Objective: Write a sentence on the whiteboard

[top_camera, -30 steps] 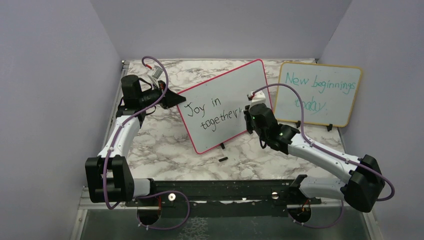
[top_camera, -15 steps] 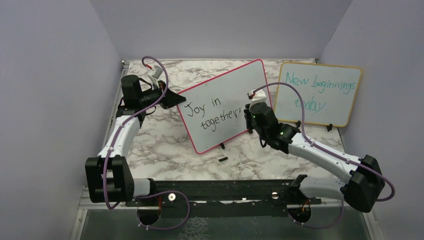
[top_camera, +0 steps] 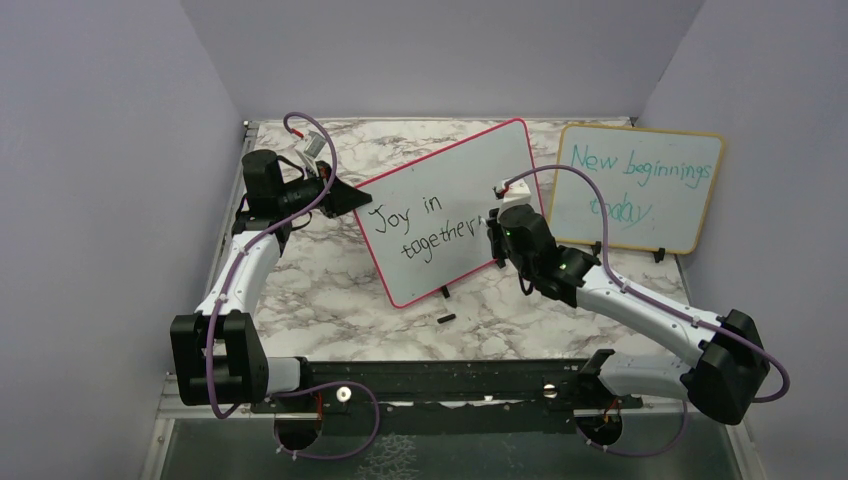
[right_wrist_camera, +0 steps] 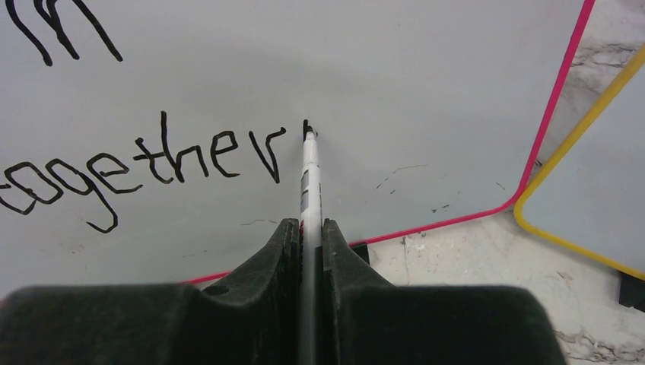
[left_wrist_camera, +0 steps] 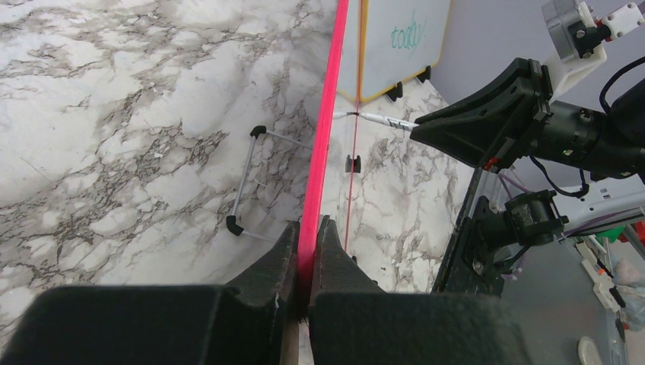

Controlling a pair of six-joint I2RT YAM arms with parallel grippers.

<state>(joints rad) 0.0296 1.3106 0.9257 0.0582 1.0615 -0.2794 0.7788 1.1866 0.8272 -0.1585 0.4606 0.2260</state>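
The whiteboard (top_camera: 455,190), white with a red-pink frame, stands tilted on the marble table. My left gripper (top_camera: 352,196) is shut on its left edge; the left wrist view shows the red frame (left_wrist_camera: 323,152) pinched between the jaws (left_wrist_camera: 308,228). The sentence (top_camera: 425,230) in black reads "Joy in" and, below, "together" plus a fresh short stroke (right_wrist_camera: 306,128). My right gripper (right_wrist_camera: 308,224) is shut on a white marker (right_wrist_camera: 309,171), whose black tip touches the board just right of the last letter. In the top view the right gripper (top_camera: 497,226) hides the end of the lower line.
A yellow-framed board (top_camera: 640,185) with teal writing stands at the back right, close to the whiteboard's right edge. A small black cap-like piece (top_camera: 446,319) lies on the table in front of the board. A wire stand (left_wrist_camera: 251,182) sits behind the board.
The right gripper has shifted very slightly at the end of the lower line. The left arm and the board have not moved.
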